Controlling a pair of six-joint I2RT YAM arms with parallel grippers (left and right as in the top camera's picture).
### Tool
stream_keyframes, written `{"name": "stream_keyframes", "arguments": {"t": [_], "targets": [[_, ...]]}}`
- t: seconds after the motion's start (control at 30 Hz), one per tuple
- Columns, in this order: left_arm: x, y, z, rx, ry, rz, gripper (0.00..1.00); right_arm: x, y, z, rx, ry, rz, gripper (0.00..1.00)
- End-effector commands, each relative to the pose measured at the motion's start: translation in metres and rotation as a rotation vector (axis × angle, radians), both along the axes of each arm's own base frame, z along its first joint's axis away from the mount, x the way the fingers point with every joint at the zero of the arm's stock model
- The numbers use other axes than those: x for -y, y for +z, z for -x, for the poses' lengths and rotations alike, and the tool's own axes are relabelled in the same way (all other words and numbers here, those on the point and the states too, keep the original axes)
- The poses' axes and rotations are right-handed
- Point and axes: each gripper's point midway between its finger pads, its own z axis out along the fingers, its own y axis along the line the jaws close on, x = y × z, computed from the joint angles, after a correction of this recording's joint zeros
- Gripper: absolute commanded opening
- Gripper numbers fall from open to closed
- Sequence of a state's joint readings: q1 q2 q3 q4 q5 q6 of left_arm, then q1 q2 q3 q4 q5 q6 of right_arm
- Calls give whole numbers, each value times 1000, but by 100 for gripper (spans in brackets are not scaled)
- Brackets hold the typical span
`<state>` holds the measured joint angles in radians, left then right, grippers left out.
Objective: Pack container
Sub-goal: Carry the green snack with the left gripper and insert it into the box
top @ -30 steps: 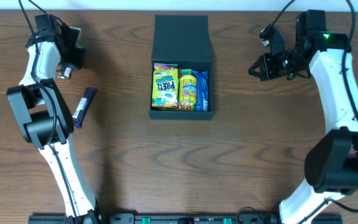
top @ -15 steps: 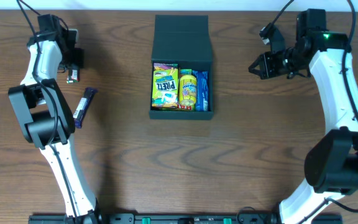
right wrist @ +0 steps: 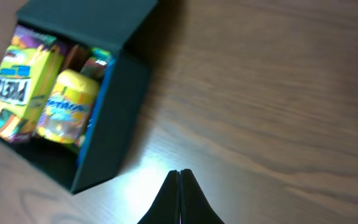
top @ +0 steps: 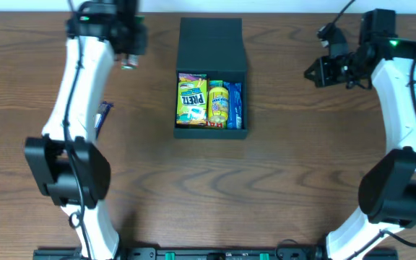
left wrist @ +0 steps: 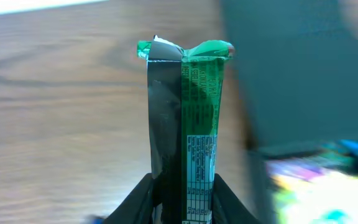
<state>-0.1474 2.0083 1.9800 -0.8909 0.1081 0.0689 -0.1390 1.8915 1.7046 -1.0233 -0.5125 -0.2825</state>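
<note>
We log the left gripper (left wrist: pixel 182 202) clenched on the lower end of a green-and-black foil snack packet (left wrist: pixel 185 118), the dark teal matte square container (left wrist: pixel 291 62) lying right of its jaws and the right gripper (right wrist: pixel 179 186) closed on nothing, so the tall unsupported packet may pivot and snag the box wall.

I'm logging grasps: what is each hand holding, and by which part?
The left hand grips a green-and-black snack packet by one end, its crimped other end free. The right hand is shut, holding nothing.

My right gripper (right wrist: pixel 179 173), fingers together at 6 o'clock, hangs over the table (right wrist: pixel 278 93); container (right wrist: pixel 114 140) with snack packets (right wrist: pixel 17 87) at 10 o'clock.
</note>
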Motion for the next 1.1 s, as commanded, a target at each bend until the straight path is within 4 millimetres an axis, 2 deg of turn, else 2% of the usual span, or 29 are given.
{"name": "stream_keyframes", "arguments": {"t": [0.0, 0.13, 0.2, 0.3, 0.43, 0.67, 0.93, 0.97, 1.03, 1.07], "targets": [[56, -16, 23, -106, -4, 96, 22, 13, -4, -3, 22, 14, 17, 1], [128, -21, 55, -150, -111, 102, 21, 8, -3, 3, 52, 113, 15, 1], [153, -23, 68, -161, -135, 106, 22, 6, -3, 6, 54, 141, 21, 1], [178, -31, 82, -189, -125, 126, 22, 6, -4, 8, 57, 165, 29, 1], [198, -45, 92, -243, -54, 165, 22, 5, -5, 10, 63, 193, 39, 1], [223, -71, 98, -304, 19, 205, 22, 5, -5, 10, 72, 209, 46, 1], [232, -85, 105, -341, 67, 215, 22, 5, -5, 10, 76, 214, 49, 1], [233, -86, 105, -346, 79, 220, 26, 5, -5, 10, 76, 214, 49, 1], [233, -86, 105, -348, 92, 224, 51, 5, -5, 10, 76, 214, 49, 1], [233, -86, 104, -347, 92, 226, 58, 5, -5, 10, 75, 214, 48, 1]]}}
